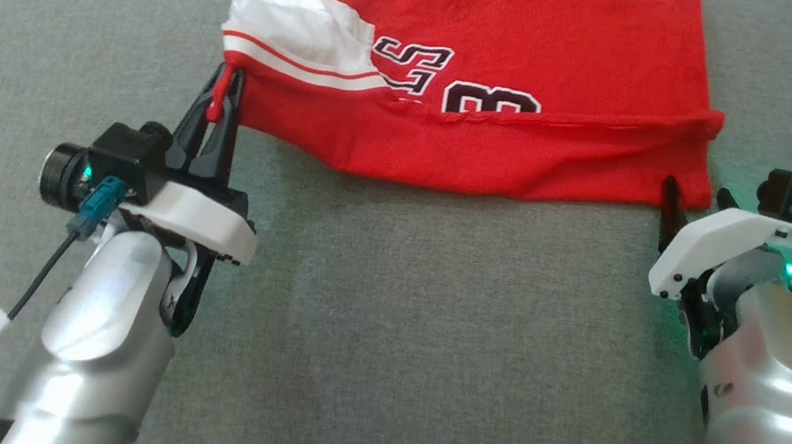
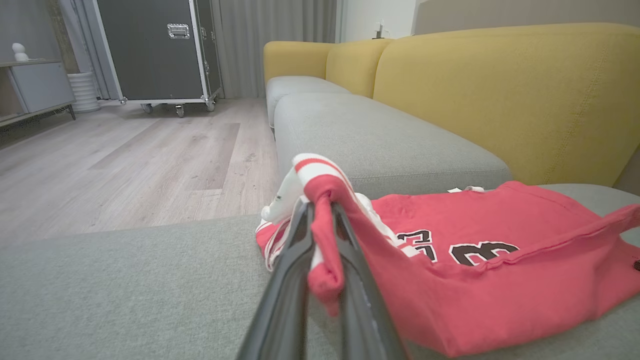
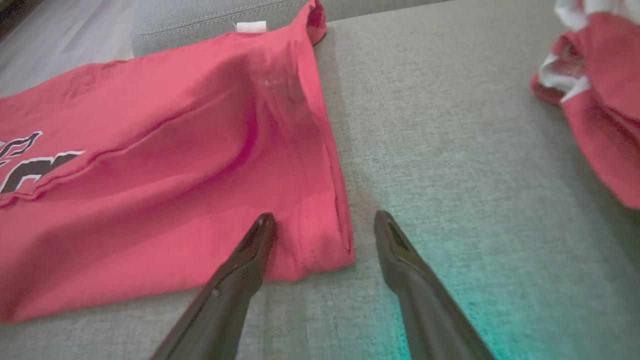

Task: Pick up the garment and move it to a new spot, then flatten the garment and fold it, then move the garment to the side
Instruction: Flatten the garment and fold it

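Red garment (image 1: pixel 509 113) lies half-folded on the grey sofa (image 1: pixel 379 330), upper centre of the head view, long axis left-right, white-trimmed end left, hem right. Its lower-left corner is pinched tight in the left tool (image 1: pixel 227 86), likely for a two-corner fold. The right tool (image 1: pixel 697 190) is spread wide, straddling the lower-right corner, gripping nothing yet.

1. Ahead of my left hand (image 2: pixel 320 210) and to its right, I see yellow sofa backs (image 2: pixel 500 95) above grey seat cushions (image 2: pixel 375 135).
2. Far ahead to its left, a black wheeled case (image 2: pixel 155 50) stands on the wooden floor (image 2: pixel 125 165), a grey curtain (image 2: pixel 270 45) beside it.
3. To the right of my right hand (image 3: pixel 324 216), a second red-and-white cloth (image 3: pixel 600 100) lies bunched on the near grey surface, well apart from it.
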`<state>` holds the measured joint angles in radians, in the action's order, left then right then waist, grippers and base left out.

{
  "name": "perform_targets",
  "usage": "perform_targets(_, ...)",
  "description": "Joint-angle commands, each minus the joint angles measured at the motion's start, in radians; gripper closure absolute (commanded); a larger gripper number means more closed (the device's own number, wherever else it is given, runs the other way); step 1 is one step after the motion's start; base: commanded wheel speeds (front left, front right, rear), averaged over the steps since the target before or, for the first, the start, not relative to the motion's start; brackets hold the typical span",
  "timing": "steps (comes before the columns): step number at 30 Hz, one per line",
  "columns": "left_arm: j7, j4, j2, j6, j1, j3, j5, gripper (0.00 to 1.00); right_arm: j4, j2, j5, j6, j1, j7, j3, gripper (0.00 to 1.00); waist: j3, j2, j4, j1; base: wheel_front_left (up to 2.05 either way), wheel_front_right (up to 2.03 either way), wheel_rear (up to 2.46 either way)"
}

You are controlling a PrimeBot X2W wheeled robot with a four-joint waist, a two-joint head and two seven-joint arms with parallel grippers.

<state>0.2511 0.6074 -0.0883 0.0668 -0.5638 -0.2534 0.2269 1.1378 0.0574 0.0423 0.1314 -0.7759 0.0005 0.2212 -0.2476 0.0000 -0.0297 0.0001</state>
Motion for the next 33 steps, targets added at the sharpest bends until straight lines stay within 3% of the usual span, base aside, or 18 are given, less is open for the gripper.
perform_targets(1, 0.011, -0.035, -0.020, 0.003, -0.023, 0.026, -0.011, 1.00, -0.002, -0.007, 0.018, -0.001, -0.046, 0.004, -0.008, 0.00, -0.006, 0.0000, -0.007, -0.0001, 0.00, 0.00, 0.00)
perform_targets(3, 0.011, -0.034, -0.019, 0.004, -0.027, 0.024, -0.011, 1.00, 0.029, -0.007, 0.048, -0.001, -0.061, 0.011, 0.002, 0.00, -0.010, 0.0000, -0.012, -0.0001, 0.00, 0.00, 0.00)
perform_targets(4, 0.011, -0.033, -0.020, 0.004, -0.030, 0.024, -0.011, 1.00, 0.043, -0.007, 0.060, -0.001, -0.066, 0.013, 0.004, 0.20, -0.010, 0.0000, -0.014, -0.0001, 0.00, 0.00, 0.00)
perform_targets(5, 0.011, -0.030, -0.021, 0.003, -0.031, 0.025, -0.012, 1.00, 0.055, -0.007, 0.068, -0.001, -0.071, 0.011, 0.005, 0.78, -0.010, 0.0000, -0.015, -0.0001, 0.00, 0.00, 0.00)
perform_targets(6, 0.011, -0.027, -0.022, 0.003, -0.032, 0.026, -0.012, 1.00, 0.065, -0.007, 0.073, -0.001, -0.076, 0.005, 0.005, 1.00, -0.009, 0.0000, -0.014, -0.0001, 0.00, 0.00, 0.00)
perform_targets(20, 0.011, 0.061, -0.066, -0.010, 0.057, 0.067, 0.013, 1.00, 0.111, -0.007, 0.103, -0.001, -0.041, -0.191, -0.073, 1.00, 0.111, 0.0000, 0.056, -0.0001, 0.00, 0.00, 0.00)
perform_targets(33, -0.030, 0.110, -0.066, 0.011, 0.194, 0.055, 0.054, 1.00, 0.141, -0.007, -0.035, -0.001, 0.049, -0.146, -0.133, 1.00, 0.255, 0.0000, 0.094, -0.0001, 0.00, 0.00, 0.00)
